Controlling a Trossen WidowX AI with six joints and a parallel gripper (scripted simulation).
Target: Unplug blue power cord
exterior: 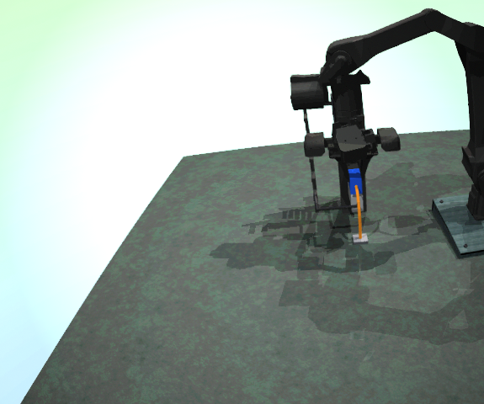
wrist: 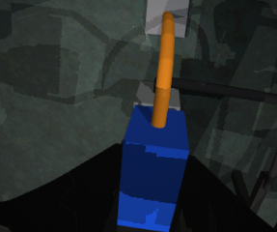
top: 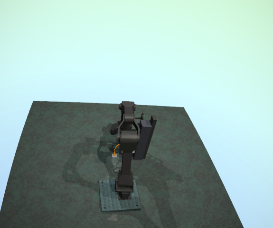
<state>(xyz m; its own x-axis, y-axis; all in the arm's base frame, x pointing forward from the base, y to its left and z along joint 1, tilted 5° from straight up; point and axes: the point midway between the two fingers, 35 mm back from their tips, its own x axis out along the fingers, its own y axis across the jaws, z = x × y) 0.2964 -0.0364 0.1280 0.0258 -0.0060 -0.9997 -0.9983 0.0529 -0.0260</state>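
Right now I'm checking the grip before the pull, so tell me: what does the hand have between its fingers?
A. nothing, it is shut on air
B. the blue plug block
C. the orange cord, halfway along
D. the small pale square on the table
B: the hand is closed around the blue plug, with the orange cord running from the plug down to the pale square.

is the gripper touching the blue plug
Touching. In the wrist view the blue plug sits clamped between the dark jaws of the gripper, and the exterior view shows it held above the table.

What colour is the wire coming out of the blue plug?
Orange. The wrist view shows it best.
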